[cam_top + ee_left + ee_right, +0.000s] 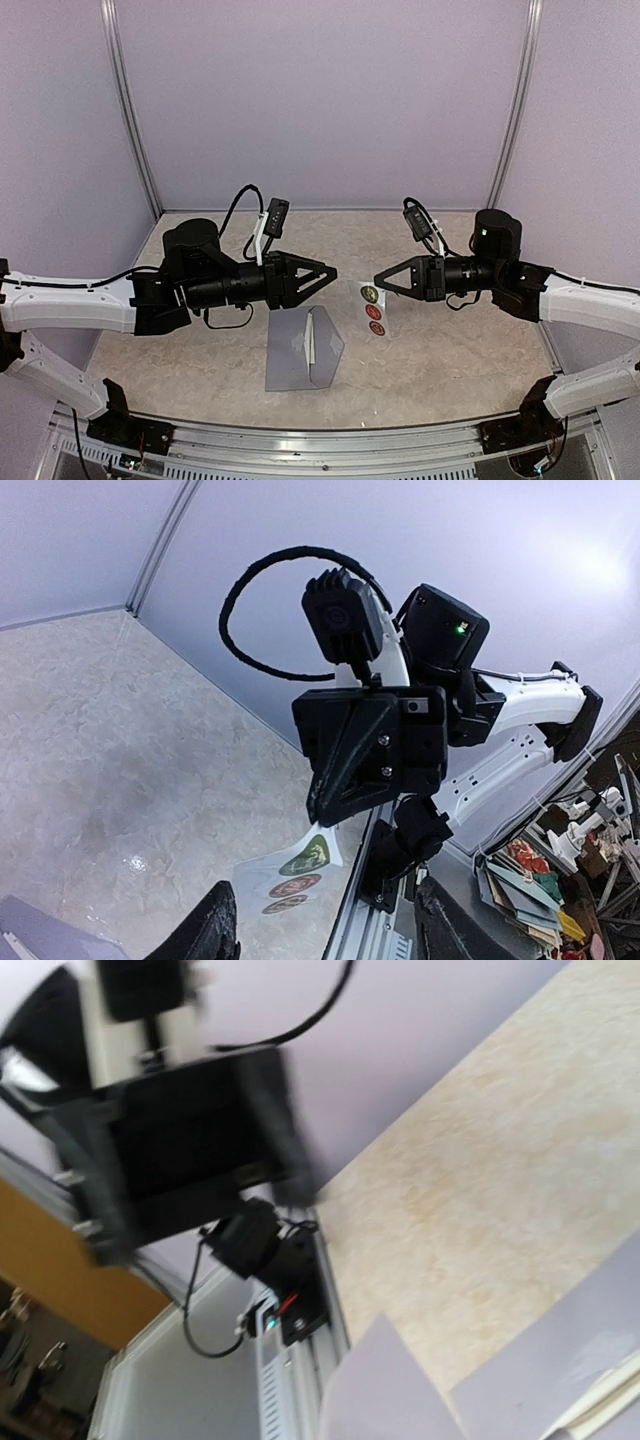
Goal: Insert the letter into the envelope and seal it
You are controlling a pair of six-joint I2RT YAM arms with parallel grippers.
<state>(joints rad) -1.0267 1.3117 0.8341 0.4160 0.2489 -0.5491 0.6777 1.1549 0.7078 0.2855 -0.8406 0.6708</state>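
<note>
The grey-blue envelope [296,352] lies flat near the table's front middle, its flap [331,352] folded open to the right. A white edge of the letter [311,338] shows at its mouth. My left gripper [328,277] hovers open above the envelope's far edge; in the left wrist view its fingers [212,932] stand apart with nothing between them. My right gripper [380,279] faces it, shut on the top corner of the white sticker strip [373,307]. That corner [322,842] is lifted off the table. The right wrist view is blurred and shows the envelope [560,1360] below.
The beige table [460,350] is bounded by lilac walls and a metal rail [320,440] along the near edge. The two arms' tips stand a short gap apart above the table's middle.
</note>
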